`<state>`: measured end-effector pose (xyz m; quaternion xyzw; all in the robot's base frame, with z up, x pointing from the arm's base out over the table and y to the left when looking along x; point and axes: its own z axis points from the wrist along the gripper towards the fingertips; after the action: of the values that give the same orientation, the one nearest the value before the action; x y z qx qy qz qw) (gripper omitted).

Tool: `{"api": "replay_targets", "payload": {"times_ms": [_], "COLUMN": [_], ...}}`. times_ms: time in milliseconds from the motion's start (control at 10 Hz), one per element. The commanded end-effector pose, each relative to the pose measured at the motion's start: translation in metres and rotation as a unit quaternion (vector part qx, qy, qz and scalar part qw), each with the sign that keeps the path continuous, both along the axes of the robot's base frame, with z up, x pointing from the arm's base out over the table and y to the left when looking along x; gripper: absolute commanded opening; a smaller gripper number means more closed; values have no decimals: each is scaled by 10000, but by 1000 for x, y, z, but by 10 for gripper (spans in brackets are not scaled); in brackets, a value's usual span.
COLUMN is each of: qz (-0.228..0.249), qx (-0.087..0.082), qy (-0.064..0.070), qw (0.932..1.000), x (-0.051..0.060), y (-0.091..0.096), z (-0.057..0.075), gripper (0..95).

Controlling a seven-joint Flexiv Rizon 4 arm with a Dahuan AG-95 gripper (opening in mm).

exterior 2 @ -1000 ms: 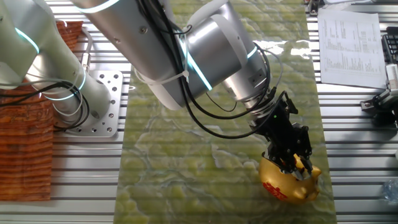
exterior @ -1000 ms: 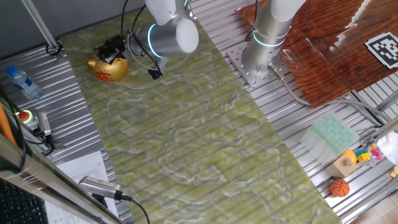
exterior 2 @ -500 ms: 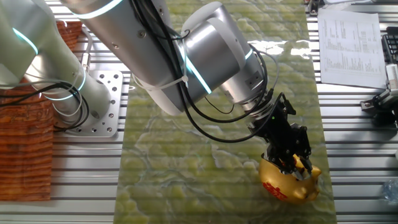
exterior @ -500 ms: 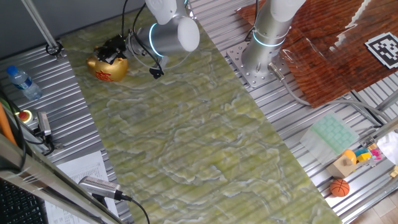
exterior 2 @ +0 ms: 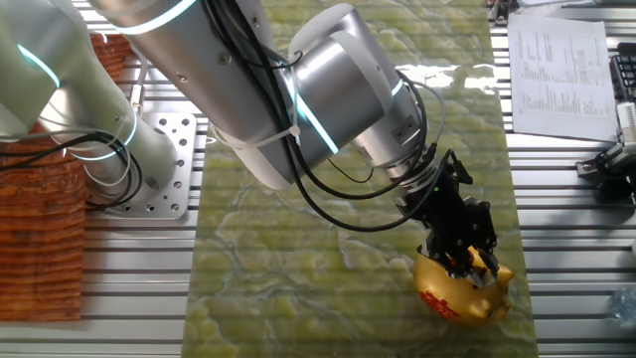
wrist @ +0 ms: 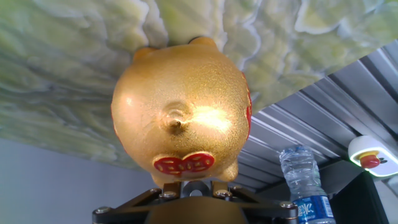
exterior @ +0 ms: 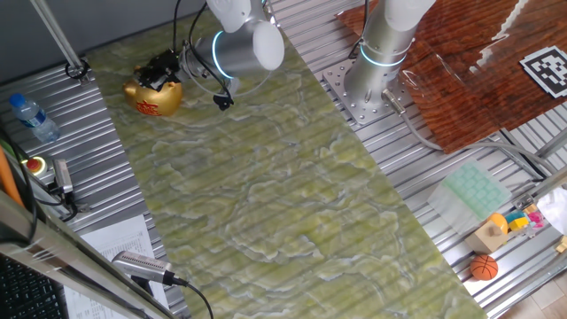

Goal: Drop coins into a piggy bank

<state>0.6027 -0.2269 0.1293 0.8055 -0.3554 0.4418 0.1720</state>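
- The piggy bank, gold with red markings, stands on the green marbled mat, toward 10 o'clock in one fixed view and toward 5 o'clock in the other.
- The gripper hangs right over the pig's back, touching or just short of it; the views cannot settle which.
- No coin shows in any view, so I cannot tell whether the fingers hold one or how far apart they stand.
- Likely risk: a coin let go slightly off the slot would bounce from the rounded, shiny back and roll across the mat toward the ribbed metal table.
- A downward push from the black fingers could also tip or slide the light pig.
- The silver arm reaches from its base at 9 o'clock in that view, wrist slanting shallowly down to the pig.
- A water bottle stands off the mat at 4 o'clock in the hand view.
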Motion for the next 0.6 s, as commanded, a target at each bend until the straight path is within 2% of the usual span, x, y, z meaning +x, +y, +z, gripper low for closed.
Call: {"api": "replay_targets", "payload": {"times_ms": [100, 600], "qz": [5, 35], "qx": [14, 12], "qy": [-13, -44], "qw": [10000, 10000], "x": [0, 0], "y": [0, 0], "z": [0, -2], "gripper": [0, 0]}}
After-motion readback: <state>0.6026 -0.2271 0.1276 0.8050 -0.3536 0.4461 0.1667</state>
